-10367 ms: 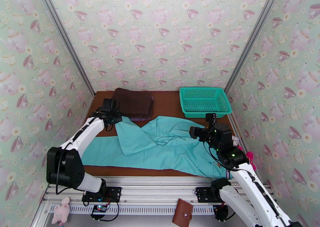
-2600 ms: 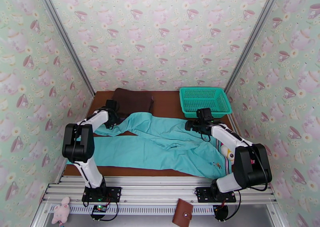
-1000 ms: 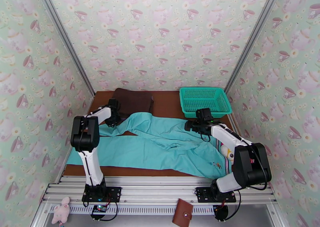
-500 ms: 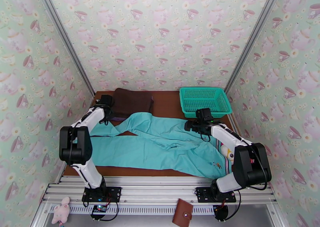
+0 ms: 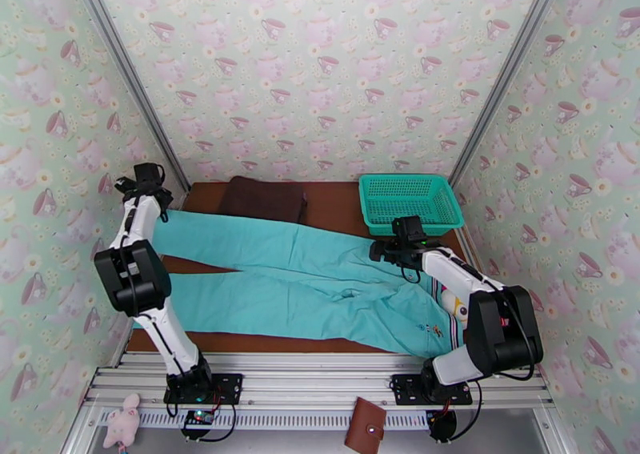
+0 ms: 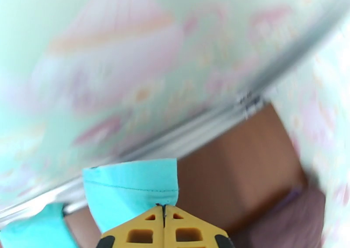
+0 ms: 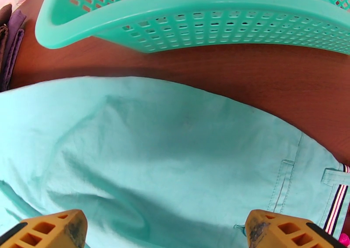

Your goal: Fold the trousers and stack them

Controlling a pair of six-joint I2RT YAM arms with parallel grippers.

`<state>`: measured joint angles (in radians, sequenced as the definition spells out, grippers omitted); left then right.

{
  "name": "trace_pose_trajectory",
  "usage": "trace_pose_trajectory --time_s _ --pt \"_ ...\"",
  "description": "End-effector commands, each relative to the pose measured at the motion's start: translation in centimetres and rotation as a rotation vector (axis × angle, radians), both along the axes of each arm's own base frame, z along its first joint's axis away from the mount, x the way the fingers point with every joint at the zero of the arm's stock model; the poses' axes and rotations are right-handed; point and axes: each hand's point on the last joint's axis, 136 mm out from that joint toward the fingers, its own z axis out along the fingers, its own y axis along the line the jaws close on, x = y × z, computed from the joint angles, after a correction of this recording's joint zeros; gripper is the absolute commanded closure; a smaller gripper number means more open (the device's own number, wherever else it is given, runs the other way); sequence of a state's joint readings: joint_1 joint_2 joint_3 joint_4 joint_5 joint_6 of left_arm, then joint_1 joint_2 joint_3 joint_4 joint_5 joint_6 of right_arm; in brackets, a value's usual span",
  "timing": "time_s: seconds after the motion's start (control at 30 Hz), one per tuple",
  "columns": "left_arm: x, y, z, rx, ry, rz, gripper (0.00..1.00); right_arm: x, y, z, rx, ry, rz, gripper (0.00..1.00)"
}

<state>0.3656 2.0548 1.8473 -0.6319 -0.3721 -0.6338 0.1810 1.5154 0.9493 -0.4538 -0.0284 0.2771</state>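
Enclosure: teacup-patterned walls (image 5: 320,71) on three sides, brown tabletop (image 5: 336,207) below.

The trousers (image 5: 304,279) lie spread across most of the tabletop. The waist sits at the near right corner, and both legs run toward the left edge. The near leg lies flat along the near edge. The far leg stretches toward the far left corner and passes just beside the near side of a dark brown folded cloth (image 5: 264,199) at the far edge.

Left hand (image 6: 164,207): jaws closed, pinching the hem of the far leg (image 6: 131,183). It is raised off the tabletop against the left wall, by the far left corner, so the leg end is lifted with it.

Right hand (image 5: 386,251): jaws wide open, nothing between them. Its yellow fingers (image 7: 48,231) stand low over the seat area of the trousers; contact with the cloth cannot be told. A pocket seam and a striped waistband show on the trousers near the right finger.

A teal mesh basket (image 5: 364,203) stands at the far right corner, just beyond the right hand and apart from the trousers.
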Motion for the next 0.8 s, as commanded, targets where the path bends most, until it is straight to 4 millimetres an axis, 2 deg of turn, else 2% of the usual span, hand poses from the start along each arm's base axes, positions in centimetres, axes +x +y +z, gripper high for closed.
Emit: trace_pose_trajectory --time_s 0.0,0.03,0.07,0.13,0.17,0.27,0.37,0.5,0.63,0.77 --pt "1.1 0.5 -3.4 -0.059 0.023 0.048 1.00 0.9 -1.1 0.1 -0.047 -0.005 -0.054 0.00" --pt "2.1 0.4 -4.0 -0.072 0.008 0.015 1.00 1.0 -1.5 0.0 -0.064 -0.002 -0.073 0.00" --pt "2.9 0.0 -4.5 -0.087 0.000 -0.021 0.89 1.2 -2.0 0.0 -0.079 -0.003 -0.092 0.01" --pt "4.2 -1.2 -4.9 -0.109 -0.017 -0.097 0.58 1.5 -3.1 0.0 -0.115 0.003 -0.129 0.00" --pt "4.9 -2.0 -4.8 -0.117 -0.042 -0.144 0.47 1.7 -3.6 0.0 -0.129 0.004 -0.146 0.00" --pt "5.7 -4.5 -3.0 -0.089 -0.112 -0.255 0.32 2.4 -5.0 0.1 -0.128 0.008 -0.191 0.00" --pt "5.1 -7.7 -0.3 -0.039 -0.133 -0.332 0.29 2.9 -5.6 -0.3 -0.120 0.054 -0.192 0.00" --pt "3.7 -14.2 1.6 0.010 -0.147 -0.496 0.26 3.7 -6.8 -0.7 -0.214 0.113 -0.177 0.00" --pt "1.3 -19.1 0.8 -0.010 -0.124 -0.603 0.25 4.1 -7.4 -1.8 -0.238 0.163 -0.164 0.01" --pt "-0.9 -22.8 -0.8 -0.051 -0.102 -0.720 0.25 3.9 -7.8 -3.2 -0.239 0.218 -0.163 0.03"
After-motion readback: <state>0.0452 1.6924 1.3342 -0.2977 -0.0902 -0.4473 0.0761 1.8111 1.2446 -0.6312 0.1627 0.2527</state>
